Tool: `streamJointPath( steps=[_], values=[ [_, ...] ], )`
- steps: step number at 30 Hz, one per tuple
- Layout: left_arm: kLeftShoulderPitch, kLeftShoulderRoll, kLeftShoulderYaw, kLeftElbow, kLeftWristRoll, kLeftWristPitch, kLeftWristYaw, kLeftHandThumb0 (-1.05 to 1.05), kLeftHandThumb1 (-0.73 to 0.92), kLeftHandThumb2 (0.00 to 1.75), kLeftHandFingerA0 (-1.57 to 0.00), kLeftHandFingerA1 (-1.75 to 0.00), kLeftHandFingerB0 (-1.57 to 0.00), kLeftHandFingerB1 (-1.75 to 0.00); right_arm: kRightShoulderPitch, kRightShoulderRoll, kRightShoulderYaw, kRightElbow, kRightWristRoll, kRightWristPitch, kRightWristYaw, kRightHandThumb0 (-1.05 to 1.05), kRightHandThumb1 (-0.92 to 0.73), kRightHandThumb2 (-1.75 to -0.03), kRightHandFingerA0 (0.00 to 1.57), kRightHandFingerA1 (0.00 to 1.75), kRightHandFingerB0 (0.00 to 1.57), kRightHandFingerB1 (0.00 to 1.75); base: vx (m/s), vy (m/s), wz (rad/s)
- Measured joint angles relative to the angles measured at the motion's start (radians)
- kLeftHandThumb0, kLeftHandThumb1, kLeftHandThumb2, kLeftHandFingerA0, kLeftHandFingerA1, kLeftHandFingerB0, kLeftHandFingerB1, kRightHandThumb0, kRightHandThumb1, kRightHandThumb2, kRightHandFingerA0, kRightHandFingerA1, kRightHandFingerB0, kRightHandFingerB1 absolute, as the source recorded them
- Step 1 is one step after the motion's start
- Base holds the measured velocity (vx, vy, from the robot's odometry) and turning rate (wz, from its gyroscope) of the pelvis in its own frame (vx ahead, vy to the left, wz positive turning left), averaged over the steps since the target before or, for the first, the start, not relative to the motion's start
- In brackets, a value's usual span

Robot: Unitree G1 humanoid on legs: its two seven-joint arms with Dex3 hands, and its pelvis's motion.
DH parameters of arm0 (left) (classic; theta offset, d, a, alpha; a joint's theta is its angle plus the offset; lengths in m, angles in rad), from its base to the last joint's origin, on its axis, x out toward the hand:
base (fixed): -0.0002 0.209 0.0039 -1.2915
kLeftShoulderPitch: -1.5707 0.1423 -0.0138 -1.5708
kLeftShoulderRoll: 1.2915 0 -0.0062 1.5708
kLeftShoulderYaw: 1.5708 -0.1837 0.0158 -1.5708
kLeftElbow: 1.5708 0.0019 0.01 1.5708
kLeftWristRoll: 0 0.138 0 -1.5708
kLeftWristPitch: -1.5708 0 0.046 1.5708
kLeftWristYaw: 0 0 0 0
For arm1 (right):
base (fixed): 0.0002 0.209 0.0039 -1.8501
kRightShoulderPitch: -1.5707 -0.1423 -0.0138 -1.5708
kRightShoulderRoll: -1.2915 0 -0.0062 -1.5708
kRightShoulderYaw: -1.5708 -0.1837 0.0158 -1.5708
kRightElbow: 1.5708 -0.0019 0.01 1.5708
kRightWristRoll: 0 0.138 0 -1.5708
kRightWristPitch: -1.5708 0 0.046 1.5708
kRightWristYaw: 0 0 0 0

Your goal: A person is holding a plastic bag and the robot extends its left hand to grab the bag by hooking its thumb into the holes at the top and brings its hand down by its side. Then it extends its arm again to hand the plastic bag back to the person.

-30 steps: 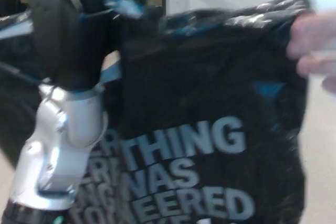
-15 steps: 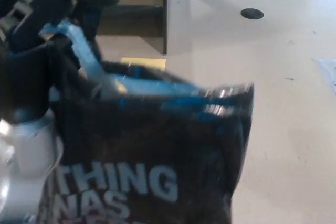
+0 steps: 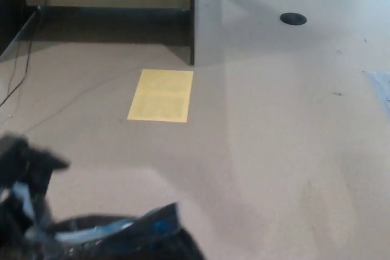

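Hanging low at 7 o'clock: crumpled black plastic bag with blue trim (image 3: 131,238), top edge running roughly 9-to-3. Black left hand (image 3: 24,178) just at 9 o'clock of bag, touching it; finger state cannot tell, blurred. Right hand unseen. Yellow paper sheet (image 3: 161,95) on beige floor (image 3: 286,150), 12 o'clock, well apart.

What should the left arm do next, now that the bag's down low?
Probably keep lowering the left hand with the plastic bag. The bag hangs at the bottom left edge of the view, apparently on its way down to the robot's side, and no person's hand shows.
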Motion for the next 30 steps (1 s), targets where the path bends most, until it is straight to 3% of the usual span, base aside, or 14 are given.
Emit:
streamJointPath(
  steps=[6,7,8,9,12,15,16,17,18,19,22,23,26,30],
  values=[
    [0.109,0.056,0.023,0.219,0.043,-0.07,0.08,0.02,0.53,1.03,-0.99,-1.68,-0.82,-1.21,0.001,0.0,0.0,0.001,-0.001,0.0,0.0,-0.3,-0.64,-0.59,0.86,0.55,0.64,0.46,0.0,0.0,0.0],
    [0.12,0.065,0.023,0.257,0.052,-0.083,0.096,-0.03,0.55,1.05,-1.24,-1.33,-0.87,-1.04,0.001,0.0,0.001,0.002,-0.001,0.0,0.0,-0.3,-0.64,-0.59,0.85,0.54,0.64,0.46,0.0,0.0,0.0],
    [0.127,0.071,0.021,0.287,0.058,-0.095,0.11,-0.03,0.55,1.05,-1.24,-1.33,-0.87,-1.04,0.001,0.0,0.001,0.003,-0.001,0.0,0.0,-0.3,-0.64,-0.59,0.85,0.54,0.64,0.46,0.0,0.0,0.0],
    [0.133,0.076,0.019,0.31,0.063,-0.106,0.123,-0.04,0.65,0.85,-1.0,-1.65,-0.84,-1.17,0.001,0.0,0.001,0.004,-0.001,0.0,0.0,-0.3,-0.65,-0.59,0.85,0.53,0.64,0.45,0.0,0.0,0.0],
    [0.149,0.086,0.01,0.366,0.081,-0.139,0.163,-0.11,0.73,0.75,-0.99,-1.65,-0.83,-1.26,0.001,0.0,0.004,0.005,-0.002,0.0,0.0,-0.27,-0.66,-0.59,0.85,0.54,0.66,0.47,0.0,0.0,0.0],
    [0.166,0.096,-0.004,0.403,0.103,-0.167,0.201,-0.09,0.71,0.84,-0.95,-1.67,-0.79,-1.29,0.001,0.0,0.005,0.006,-0.003,0.002,0.0,-0.27,-0.64,-0.59,0.85,0.54,0.65,0.46,0.0,0.0,0.0],
    [0.171,0.1,-0.008,0.412,0.107,-0.174,0.209,-0.09,0.57,1.05,-1.23,-1.34,-0.87,-1.09,0.002,0.0,0.005,0.006,-0.003,0.002,0.0,-0.26,-0.66,-0.59,0.85,0.53,0.67,0.47,0.0,0.0,0.0],
    [0.18,0.107,-0.016,0.427,0.115,-0.184,0.223,-0.09,0.57,1.05,-1.23,-1.34,-0.87,-1.09,0.004,0.0,0.005,0.006,-0.003,0.004,-0.001,-0.26,-0.66,-0.59,0.85,0.53,0.67,0.47,0.0,0.0,0.0],
    [0.186,0.111,-0.021,0.434,0.12,-0.189,0.233,-0.05,0.54,1.07,-1.21,-1.33,-0.86,-1.08,0.005,0.0,0.006,0.006,-0.004,0.004,-0.001,-0.26,-0.65,-0.59,0.85,0.53,0.67,0.47,0.0,0.0,0.0],
    [0.191,0.114,-0.027,0.44,0.126,-0.193,0.243,-0.04,0.6,0.97,-0.95,-1.65,-0.78,-1.23,0.006,0.0,0.006,0.006,-0.004,0.005,-0.001,-0.25,-0.65,-0.59,0.85,0.53,0.68,0.47,0.0,0.0,0.0],
    [0.202,0.123,-0.042,0.457,0.142,-0.198,0.266,-0.02,0.53,0.96,-1.04,-1.59,-0.87,-1.22,0.006,0.0,0.007,0.007,-0.005,0.006,-0.001,-0.25,-0.65,-0.59,0.85,0.53,0.68,0.48,0.0,0.0,0.0],
    [0.204,0.125,-0.048,0.466,0.146,-0.198,0.273,-0.01,0.58,0.98,-0.92,-1.64,-0.82,-1.22,0.006,0.0,0.009,0.007,-0.006,0.006,-0.002,-0.25,-0.65,-0.59,0.86,0.54,0.69,0.48,0.0,0.0,0.0],
    [0.204,0.129,-0.065,0.492,0.156,-0.197,0.29,-0.02,0.58,0.97,-0.95,-1.65,-0.82,-1.24,0.006,0.0,0.009,0.007,-0.009,0.007,-0.003,-0.25,-0.65,-0.59,0.86,0.53,0.69,0.48,0.0,0.0,0.0],
    [0.184,0.148,-0.084,0.558,0.18,-0.189,0.328,-0.06,0.68,0.73,-0.87,-1.61,-0.84,-1.16,0.006,0.0,0.01,0.007,-0.012,0.011,-0.005,-0.24,-0.65,-0.59,0.85,0.53,0.69,0.48,0.0,0.0,0.0]
  ],
)
